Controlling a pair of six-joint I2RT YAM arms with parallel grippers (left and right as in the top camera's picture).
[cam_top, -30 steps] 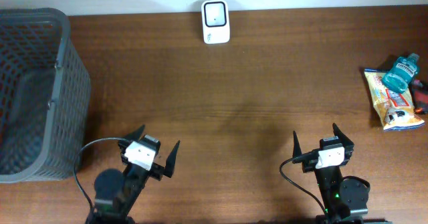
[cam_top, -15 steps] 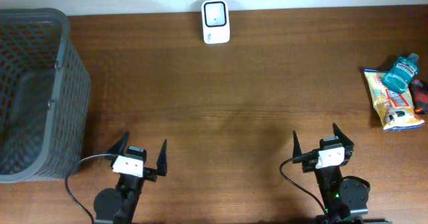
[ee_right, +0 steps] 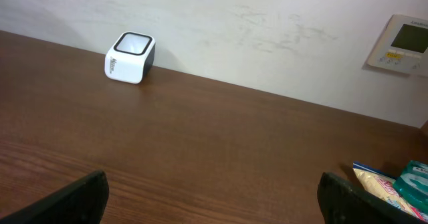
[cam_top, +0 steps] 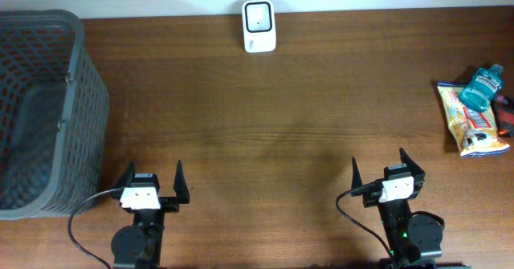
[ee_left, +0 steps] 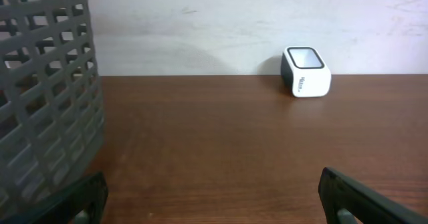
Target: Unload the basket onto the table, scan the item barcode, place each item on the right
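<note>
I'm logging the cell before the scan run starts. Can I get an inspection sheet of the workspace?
Surface: brown wooden table.
Job's things: white barcode scanner at the far edge; snack packet and blue bottle together at the right edge, not gripped.
Clutter: grey mesh basket at the left; contents cannot be told.
Grippers: left gripper and right gripper both open and empty, near edge.
Cables: black cable by the left arm; another by the right.
Surroundings: white wall; wall panel in the right wrist view.
</note>
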